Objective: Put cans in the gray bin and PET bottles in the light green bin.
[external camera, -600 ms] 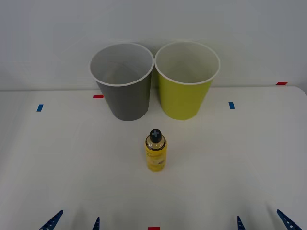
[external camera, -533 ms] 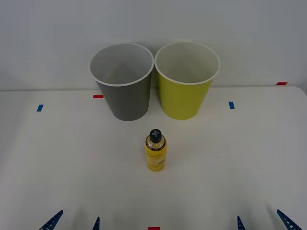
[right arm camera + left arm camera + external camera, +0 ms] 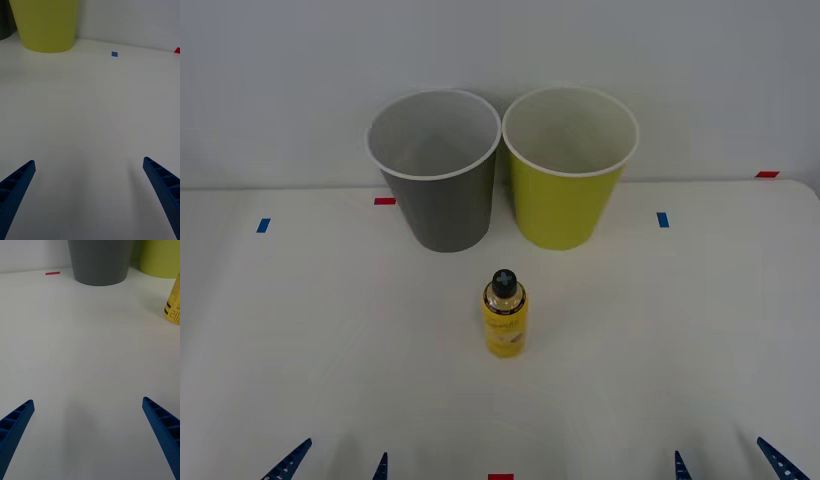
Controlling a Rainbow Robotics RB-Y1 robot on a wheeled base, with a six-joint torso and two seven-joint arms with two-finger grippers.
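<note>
A small PET bottle (image 3: 505, 320) with yellow liquid, a yellow label and a black cap stands upright on the white table, in front of the two bins; its side shows in the left wrist view (image 3: 173, 302). The gray bin (image 3: 435, 170) (image 3: 100, 260) stands at the back, left of the light green bin (image 3: 568, 168) (image 3: 45, 24) (image 3: 159, 257). Both bins look empty. My left gripper (image 3: 338, 462) (image 3: 88, 435) is open at the near table edge on the left. My right gripper (image 3: 728, 460) (image 3: 88, 195) is open at the near edge on the right. Both hold nothing.
Small blue tape marks (image 3: 263, 225) (image 3: 663, 219) (image 3: 114, 54) and red tape marks (image 3: 384, 201) (image 3: 767, 174) (image 3: 52, 273) lie on the table. A white wall rises behind the bins.
</note>
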